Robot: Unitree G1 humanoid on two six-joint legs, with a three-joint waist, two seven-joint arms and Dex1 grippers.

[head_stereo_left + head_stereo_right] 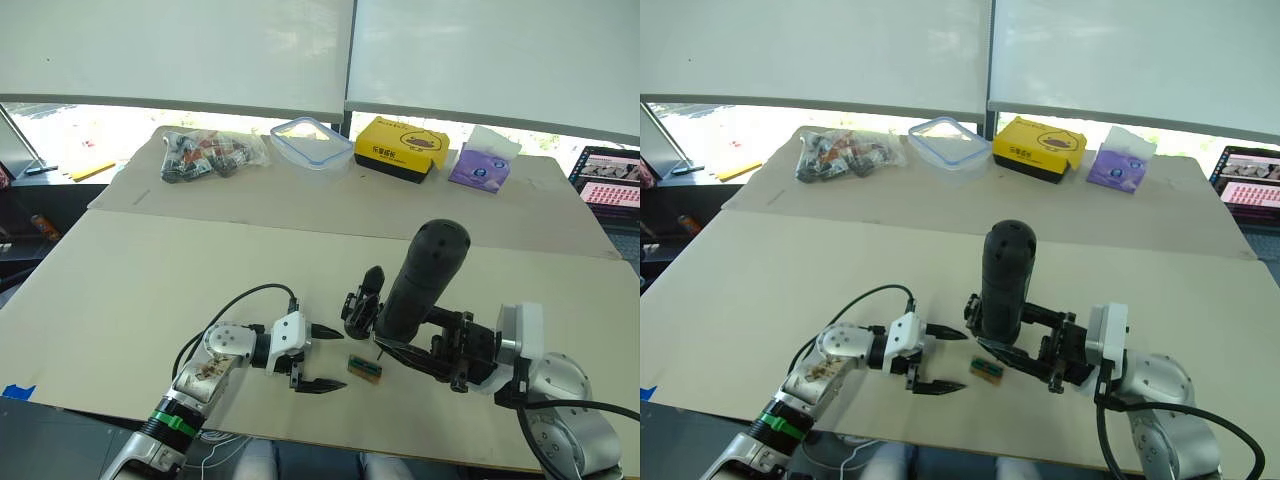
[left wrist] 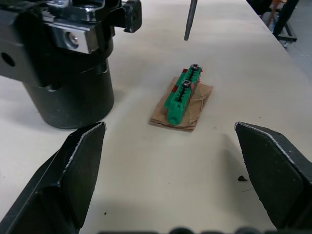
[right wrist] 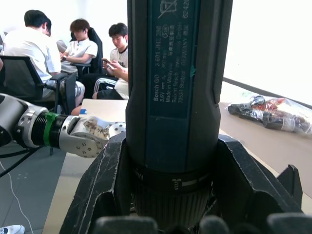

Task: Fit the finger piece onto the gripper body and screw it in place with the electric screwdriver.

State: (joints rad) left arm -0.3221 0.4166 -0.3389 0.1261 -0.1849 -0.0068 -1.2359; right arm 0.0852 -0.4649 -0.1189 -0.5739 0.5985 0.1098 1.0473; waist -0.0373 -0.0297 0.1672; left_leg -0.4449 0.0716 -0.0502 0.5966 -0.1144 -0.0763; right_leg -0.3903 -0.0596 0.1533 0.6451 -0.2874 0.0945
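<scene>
Electric screwdriver [image 1: 420,280] clamped upright in right gripper [image 1: 425,350] jaws, beside gripper body [image 1: 362,303].

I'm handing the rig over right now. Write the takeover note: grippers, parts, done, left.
Right gripper: shut on the electric screwdriver, held upright, bit down near the green screw holder.
Left gripper: open, holding nothing, facing the holder.
Gripper body: standing on the table, just behind the holder.
Finger piece: I can't pick it out as a separate part, so whether it is fitted is unclear.
Left: confirm fit, drive screws.
</scene>
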